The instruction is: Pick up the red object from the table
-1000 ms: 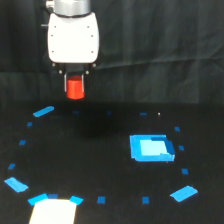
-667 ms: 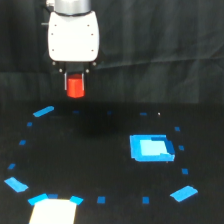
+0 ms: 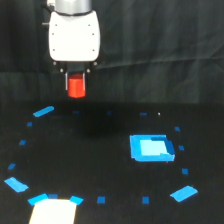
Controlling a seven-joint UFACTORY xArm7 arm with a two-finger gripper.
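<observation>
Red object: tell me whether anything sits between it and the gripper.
Nothing visible does. The red object is already between the fingers of the gripper, hanging right under the white gripper head, above the table. The large blue patch lies lower, toward the exterior view's right, apart from it.

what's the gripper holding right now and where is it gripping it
The gripper holds the red object by its upper part, lifted off the table; its lower end hangs free below the fingers.

Only flat blue and white patches (image 3: 150, 148) dot the table (image 3: 100, 165).
</observation>
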